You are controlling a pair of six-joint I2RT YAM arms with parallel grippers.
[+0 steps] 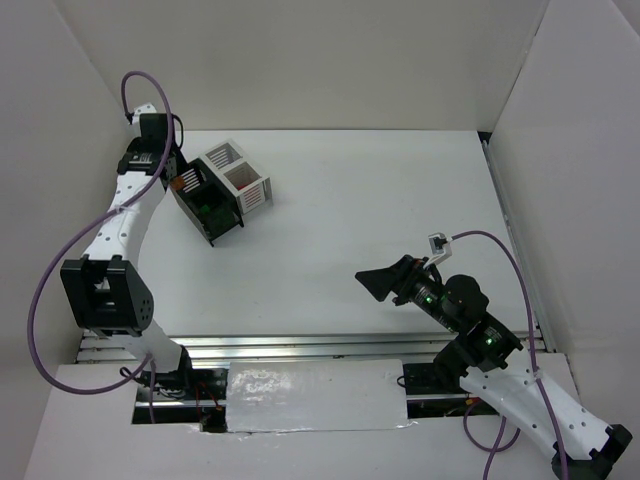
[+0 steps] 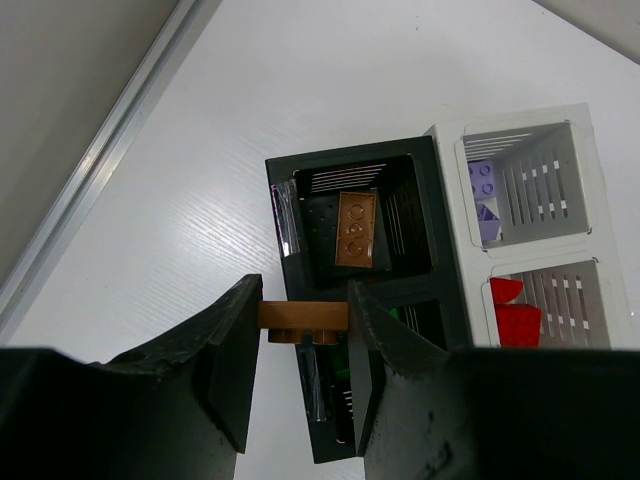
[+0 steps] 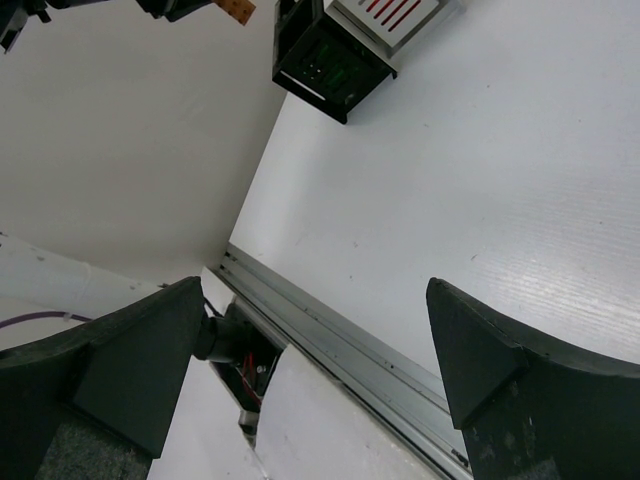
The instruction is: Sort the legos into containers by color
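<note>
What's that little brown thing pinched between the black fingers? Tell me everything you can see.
A small brown Lego brick of smooth plastic, with round studs showing along one edge. The left fingers pinch its two ends; nothing else touches it. It hangs over the black bin, where a matching brown brick already lies.

no readable text or numbers, pale marks (image 1: 141,158) on left arm (image 1: 118,228) perhaps a label, illegible
</note>
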